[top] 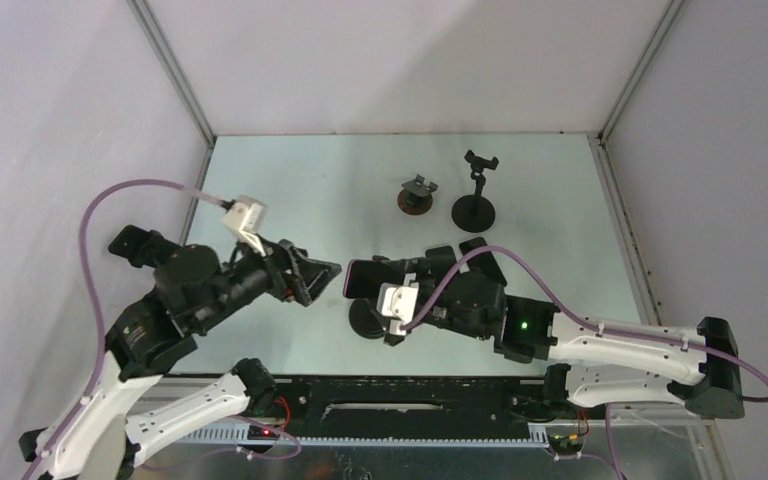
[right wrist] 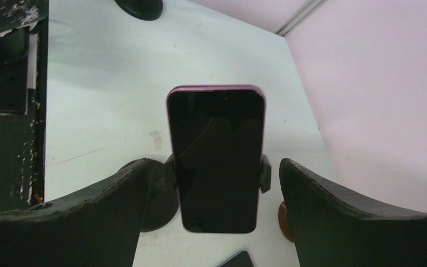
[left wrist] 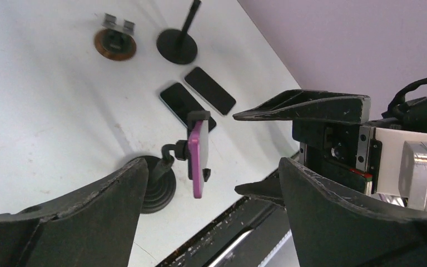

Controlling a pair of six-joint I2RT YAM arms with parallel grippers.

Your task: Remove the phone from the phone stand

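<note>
The phone point(right wrist: 217, 158), dark-screened in a pink case, stands upright in the clamp of a black phone stand point(left wrist: 155, 186) near the table's front edge. In the left wrist view I see its pink edge point(left wrist: 198, 158). My right gripper point(right wrist: 214, 219) is open, with a finger on either side of the phone and a gap to each. My left gripper point(left wrist: 211, 214) is open and empty. It is set back to the left of the stand and phone point(top: 350, 280).
Two dark phones point(left wrist: 186, 105) point(left wrist: 210, 90) lie flat to the right of and a little behind the stand. Further back stand a small brown-based holder point(top: 416, 195) and a tall black stand point(top: 474, 195). The black base rail point(top: 400, 400) runs along the near edge.
</note>
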